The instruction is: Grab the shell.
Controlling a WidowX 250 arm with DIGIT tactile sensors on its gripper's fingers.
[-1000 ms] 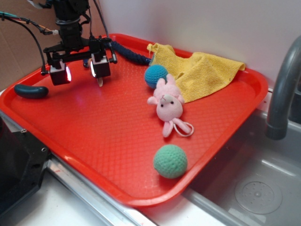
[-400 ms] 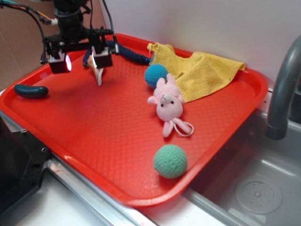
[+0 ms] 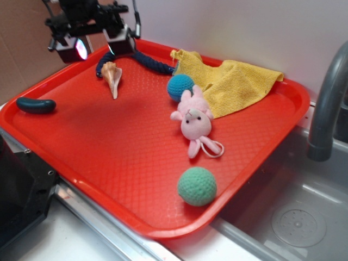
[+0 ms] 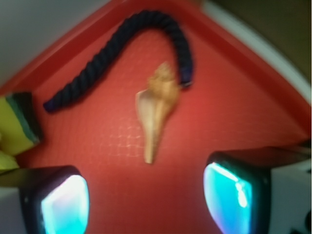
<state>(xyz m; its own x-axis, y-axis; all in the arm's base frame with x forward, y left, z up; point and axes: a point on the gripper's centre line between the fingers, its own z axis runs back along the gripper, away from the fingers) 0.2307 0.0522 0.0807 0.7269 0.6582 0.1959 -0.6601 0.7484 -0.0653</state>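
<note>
Exterior view, left to right. A dark bean-shaped piece [image 3: 36, 105] lay near the left rim of the red tray [image 3: 136, 163]. Above the tray's far-left corner the gripper [image 3: 99, 45] hung in the air, its two fingers spread apart and holding nothing; one pad [image 3: 81, 49] showed a pink glow. Below it and just to the right, the shell [image 3: 112, 76] lay flat on the tray floor, its knobbly wide end toward the far rim and its thin point toward the camera. The wide end was touching, or nearly touching, one end of a dark blue rope [image 3: 147, 61], which curved along the far rim toward a yellow cloth [image 3: 234, 84]. A blue crocheted ball [image 3: 180, 87] sat against the cloth's near edge, with a pink plush bunny [image 3: 192, 123] just in front of it. A green crocheted ball [image 3: 197, 186] rested close to the tray's near right rim, well apart from the shell. A grey faucet [image 3: 329, 103] rose over the sink [image 3: 293, 217] at the right.

Wrist view. The shell [image 4: 156, 109] lay on the tray between and beyond the two open fingers [image 4: 62, 204], untouched, its point directed toward the camera. The rope [image 4: 126, 51] arched behind it, one end beside the shell's wide end. A corner of the cloth [image 4: 14, 126] showed at the left edge.
</note>
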